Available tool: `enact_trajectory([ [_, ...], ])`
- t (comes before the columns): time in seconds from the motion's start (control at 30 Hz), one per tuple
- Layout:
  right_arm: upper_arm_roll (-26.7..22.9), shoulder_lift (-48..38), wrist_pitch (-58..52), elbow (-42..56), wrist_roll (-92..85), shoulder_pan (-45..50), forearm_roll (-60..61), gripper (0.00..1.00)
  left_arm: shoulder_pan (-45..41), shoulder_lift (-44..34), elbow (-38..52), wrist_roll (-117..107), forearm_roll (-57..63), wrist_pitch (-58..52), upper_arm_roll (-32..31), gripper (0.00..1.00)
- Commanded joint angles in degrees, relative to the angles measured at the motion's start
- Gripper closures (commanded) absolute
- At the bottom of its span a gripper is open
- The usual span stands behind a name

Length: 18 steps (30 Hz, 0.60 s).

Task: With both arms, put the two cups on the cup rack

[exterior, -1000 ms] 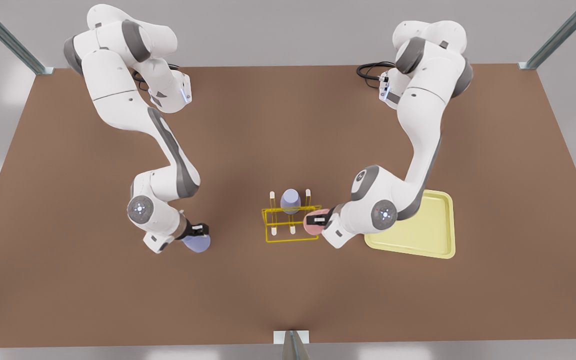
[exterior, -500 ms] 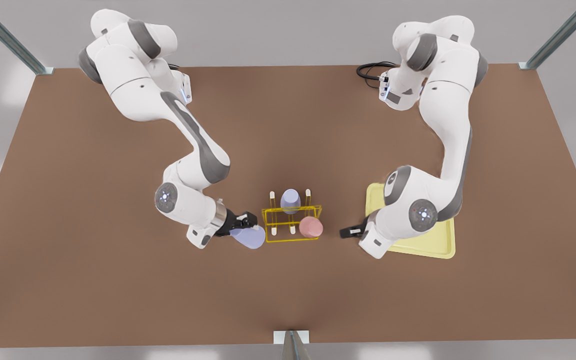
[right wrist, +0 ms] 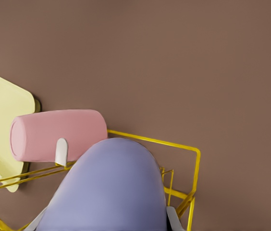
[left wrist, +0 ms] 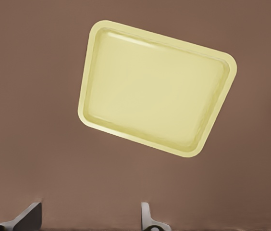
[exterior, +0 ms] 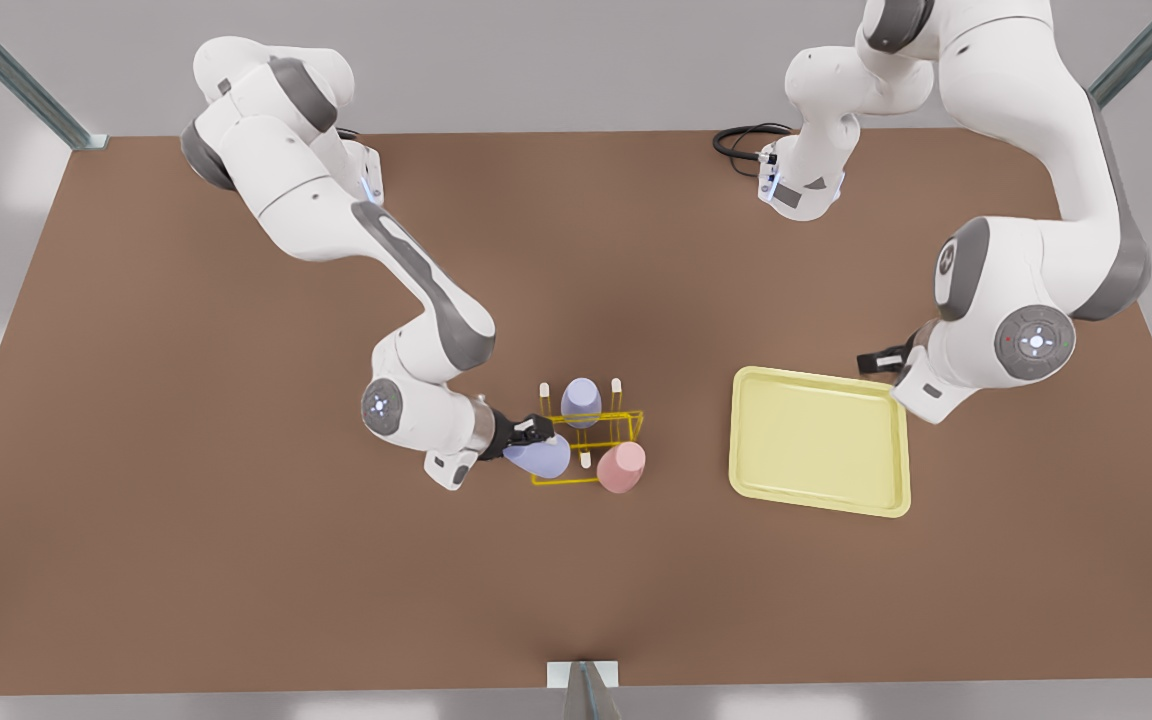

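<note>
We count three cups: the pink cup sits on the cup rack at its corner toward the front view's right, a paler greyish-lavender cup sits on a far peg, and the lavender-blue cup hangs over the rack's other end, clamped in the right gripper. One tray lies beside the rack, and just beyond its far corner hovers the left gripper, fingers apart, holding nothing.

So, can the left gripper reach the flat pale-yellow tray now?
Probably yes: the left gripper hangs open just beyond the flat pale-yellow tray's far corner, with bare table between; the right gripper is busy at the rack.
</note>
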Motion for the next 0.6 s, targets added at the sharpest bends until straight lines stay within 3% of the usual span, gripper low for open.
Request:
enact_trajectory([
  [0.0,0.03,0.14,0.21,0.16,-0.07,0.14,-0.08,0.0,0.0,0.07,0.0,11.52,-0.59,-4.95,-0.01,0.0],
  [0.43,0.29,1.02,-0.31,5.34,-0.42,-0.12,1.85,0.0,0.0,-0.02,-0.09,11.52,-0.59,-4.95,-0.1,0.0],
  [0.53,-0.49,3.05,-10.05,13.42,-0.33,-0.82,1.24,0.0,0.0,-0.02,-0.09,11.52,-0.59,-4.86,-0.1,0.0],
  [0.57,-5.4,1.03,-21.81,14.05,-0.33,-3.01,-3.75,0.0,0.09,-0.02,0.08,11.52,-0.68,-4.95,-0.1,0.0],
])
